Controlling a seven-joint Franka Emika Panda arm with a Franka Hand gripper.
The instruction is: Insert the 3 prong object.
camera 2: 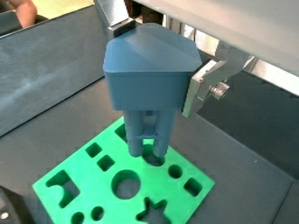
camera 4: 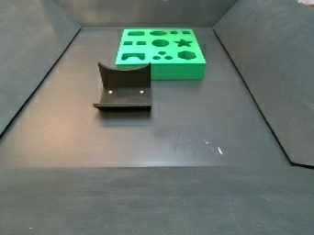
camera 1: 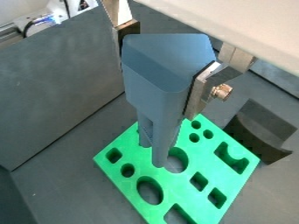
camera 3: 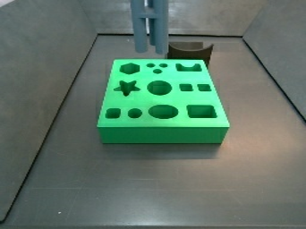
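My gripper point(camera 1: 163, 74) is shut on the wide head of the 3 prong object point(camera 1: 162, 87), a blue-grey bar that hangs upright with its prongs pointing down. Both wrist views show it, and the silver fingers point(camera 2: 201, 86) press on its two sides. The prong tips point(camera 2: 146, 147) stand just above the green block point(camera 2: 117, 188), near its large round holes. In a side view only the bar point(camera 3: 146, 25) shows, above the back edge of the green block point(camera 3: 162, 94). The other side view shows the green block point(camera 4: 163, 50) but not the bar or the gripper.
The green block has several shaped holes in its top. The dark fixture point(camera 4: 123, 87) stands on the floor apart from the block, and also shows in a side view point(camera 3: 189, 49) and a wrist view point(camera 1: 263, 131). Dark sloping walls point(camera 3: 60, 107) enclose the floor.
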